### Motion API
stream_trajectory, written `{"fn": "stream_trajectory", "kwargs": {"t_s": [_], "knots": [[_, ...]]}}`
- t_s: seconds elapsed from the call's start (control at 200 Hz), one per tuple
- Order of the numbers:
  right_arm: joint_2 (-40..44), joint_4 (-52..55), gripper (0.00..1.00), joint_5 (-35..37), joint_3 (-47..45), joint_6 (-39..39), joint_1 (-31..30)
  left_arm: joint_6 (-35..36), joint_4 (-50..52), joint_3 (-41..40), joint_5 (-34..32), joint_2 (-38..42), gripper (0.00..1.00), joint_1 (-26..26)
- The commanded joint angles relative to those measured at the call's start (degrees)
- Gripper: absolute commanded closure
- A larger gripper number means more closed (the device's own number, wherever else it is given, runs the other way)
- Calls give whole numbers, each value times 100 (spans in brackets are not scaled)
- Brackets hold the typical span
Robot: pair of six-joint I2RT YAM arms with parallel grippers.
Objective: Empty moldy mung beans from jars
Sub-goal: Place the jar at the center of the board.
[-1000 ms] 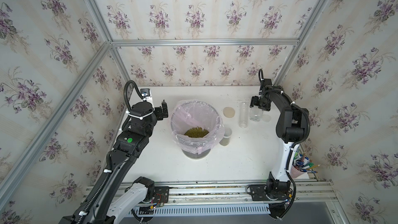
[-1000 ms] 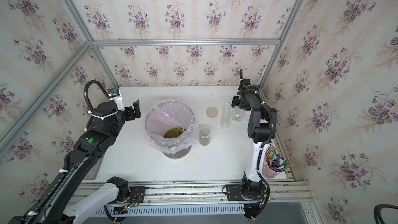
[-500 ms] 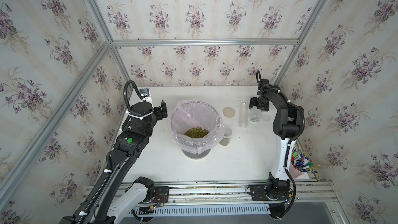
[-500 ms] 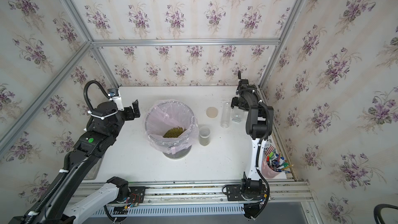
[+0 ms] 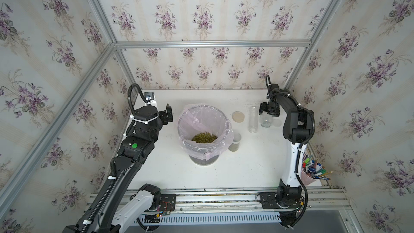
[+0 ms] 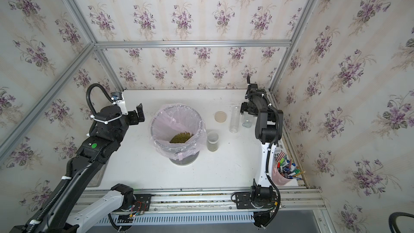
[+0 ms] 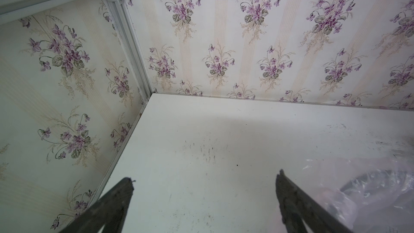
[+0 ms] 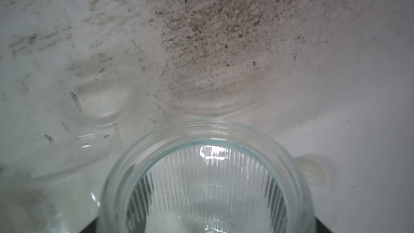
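A heap of mung beans (image 5: 203, 137) (image 6: 181, 137) lies in the pink-lined bin (image 5: 202, 108). Right beside the bin stands a small open jar (image 5: 234, 142) (image 6: 212, 141) with a greenish layer at its bottom. Farther back are a tall, empty clear jar (image 5: 253, 119) and a wide ribbed jar (image 5: 266, 121) (image 8: 206, 175). The ribbed jar looks empty, and my right gripper (image 5: 268, 110) is shut on it near its mouth. My left gripper (image 5: 169, 114) (image 7: 205, 175) hovers open left of the bin, holding nothing.
A tan lid (image 5: 238, 116) lies behind the small jar, and a whitish lid (image 5: 277, 122) lies right of the ribbed jar. A pink cup of pens (image 5: 311, 173) stands at the front right. The walls are close on both sides.
The right arm's elbow has drawn in slightly while its gripper stays on the ribbed jar. The left arm has hardly moved.
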State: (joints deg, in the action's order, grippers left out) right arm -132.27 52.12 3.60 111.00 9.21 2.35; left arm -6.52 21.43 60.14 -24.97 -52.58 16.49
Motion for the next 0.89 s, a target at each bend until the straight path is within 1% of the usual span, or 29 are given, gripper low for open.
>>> {"fn": "stream_trajectory", "kwargs": {"t_s": [0.0, 0.185, 0.28, 0.455, 0.704, 0.814, 0.889], "knots": [[-15, 115, 38, 167, -100, -7, 11, -61, -174, 6, -13, -8, 0, -15], [95, 44, 30, 196, -210, 16, 29, -39, -174, 0, -27, -7, 0, -20], [129, 51, 27, 179, -210, 32, 29, -36, -174, -2, -48, 6, 1, -14], [187, 75, 17, 225, -199, 58, 29, -33, -174, 6, -33, -7, 1, -23], [223, 87, 8, 223, -228, 71, 29, -20, -170, -2, -26, -5, 0, -32], [304, 76, 2, 205, -221, 96, 29, -16, -174, 6, 10, 0, 0, -32], [362, 81, 0, 223, -227, 107, 29, -10, -173, 5, 10, 2, 0, -32]]}}
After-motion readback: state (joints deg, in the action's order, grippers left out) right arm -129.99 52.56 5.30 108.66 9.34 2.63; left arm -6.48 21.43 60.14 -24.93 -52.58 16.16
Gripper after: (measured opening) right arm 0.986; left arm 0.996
